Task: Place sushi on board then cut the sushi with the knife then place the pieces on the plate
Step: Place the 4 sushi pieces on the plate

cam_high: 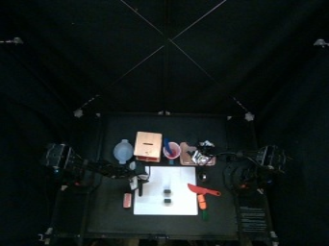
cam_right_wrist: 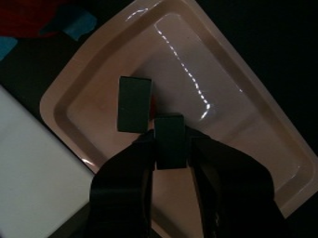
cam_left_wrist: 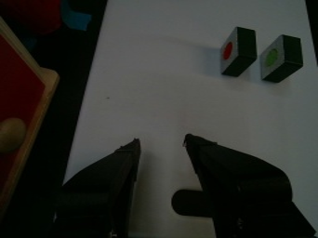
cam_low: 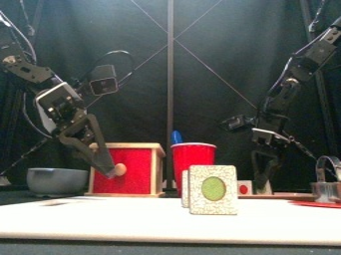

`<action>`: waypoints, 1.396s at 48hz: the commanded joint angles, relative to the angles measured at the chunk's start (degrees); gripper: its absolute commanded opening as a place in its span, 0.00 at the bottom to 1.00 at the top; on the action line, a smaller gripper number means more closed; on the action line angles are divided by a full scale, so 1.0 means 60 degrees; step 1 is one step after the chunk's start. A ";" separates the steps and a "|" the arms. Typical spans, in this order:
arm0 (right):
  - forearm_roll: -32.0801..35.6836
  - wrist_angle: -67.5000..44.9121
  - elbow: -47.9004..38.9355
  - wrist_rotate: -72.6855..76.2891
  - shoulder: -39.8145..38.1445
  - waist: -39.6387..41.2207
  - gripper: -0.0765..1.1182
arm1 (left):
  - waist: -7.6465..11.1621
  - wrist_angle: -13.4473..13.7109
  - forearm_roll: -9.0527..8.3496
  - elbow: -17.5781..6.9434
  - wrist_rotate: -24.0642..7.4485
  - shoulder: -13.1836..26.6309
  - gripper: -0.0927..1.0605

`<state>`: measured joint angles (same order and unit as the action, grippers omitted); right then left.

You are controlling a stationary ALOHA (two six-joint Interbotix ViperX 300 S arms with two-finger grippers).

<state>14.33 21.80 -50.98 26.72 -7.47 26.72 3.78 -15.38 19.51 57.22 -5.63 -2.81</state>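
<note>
A robot lab booth: black curtains point(cam_high: 77, 58) around a small table point(cam_high: 110, 130).

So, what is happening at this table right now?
The right gripper is shut on one dark green sushi block, holding it at the flat pink tray, where another block already lies. A red-filled block and a green-filled block remain on the white cutting board. The left gripper hangs open above the board, near the pale wooden box.
</note>
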 commanded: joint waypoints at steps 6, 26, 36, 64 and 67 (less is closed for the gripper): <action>-0.0015 0.0425 0.0264 0.0000 -0.0425 0.0044 0.67 | -0.0044 -0.0029 0.0015 -0.0088 -0.0015 -0.0044 0.79; -0.0513 0.1772 0.0820 0.0029 -0.2124 -0.1099 0.68 | 0.0029 -0.0029 0.0029 -0.0146 0.0000 -0.0044 0.79; -0.1377 0.0352 0.0923 -0.0015 -0.1934 -0.3223 0.68 | 0.0044 -0.0029 0.0044 -0.0176 0.0000 -0.0044 0.79; -0.1362 -0.2476 0.2139 -0.0088 0.0557 -0.5977 0.72 | 0.0044 -0.0029 0.0044 -0.0161 0.0000 -0.0044 0.79; -0.1289 -0.2476 0.2300 -0.0059 0.0894 -0.5977 0.76 | 0.0044 -0.0044 0.0044 -0.0161 0.0000 -0.0044 0.79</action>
<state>6.15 7.38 -39.46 26.37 -2.72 -8.96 3.96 -15.38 19.69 57.22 -5.63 -2.81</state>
